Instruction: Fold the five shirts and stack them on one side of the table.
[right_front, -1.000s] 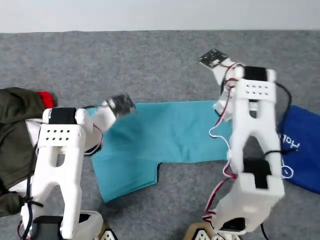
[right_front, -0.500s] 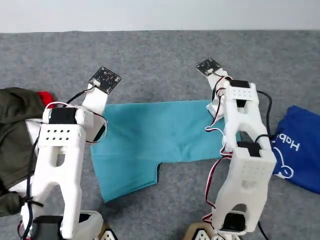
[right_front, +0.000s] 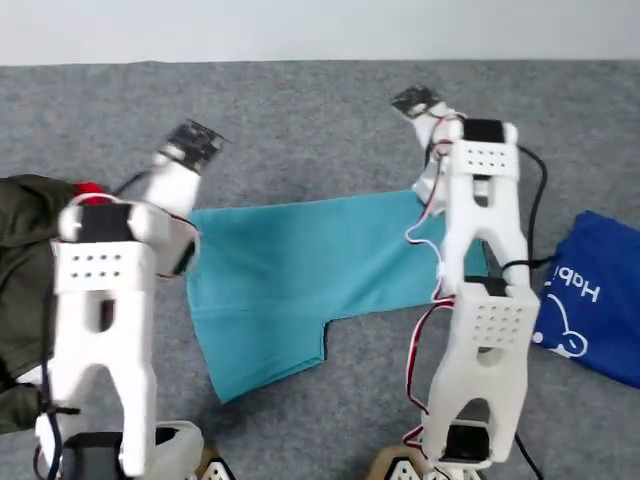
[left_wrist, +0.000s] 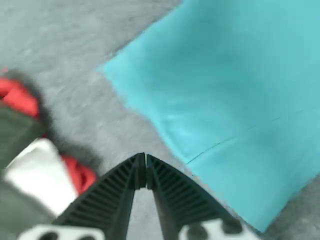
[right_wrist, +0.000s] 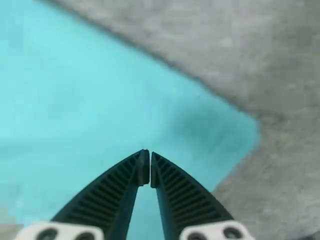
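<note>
High view, starting by the arm bases: I've got the teal shirt (right_front: 300, 270) lying flat on the grey surface (right_front: 300, 120) between both arms. One flap sticks out toward the bases, so I judge the fold unfinished. The blue shirt (right_front: 595, 300) lies off to the right, beyond the right arm.

Spotter: What are the pincers doing?

Me: Both are clenched, with nothing visibly in them. The left pincer (left_wrist: 141, 172) hangs over bare surface just beside the teal shirt's edge, close to the red garment (left_wrist: 15, 97) and the dark olive garment (right_front: 25, 270). The right pincer (right_wrist: 146, 167) hovers above the teal cloth near its far corner.

Spotter: So how would you take the fold?

Me: I'd release both, come down on the two far corners and pinch the top layer only. Then I'd carry them together at an even height so the edge lands straight. The left side worries me, since that heap looks near enough to snag.
</note>
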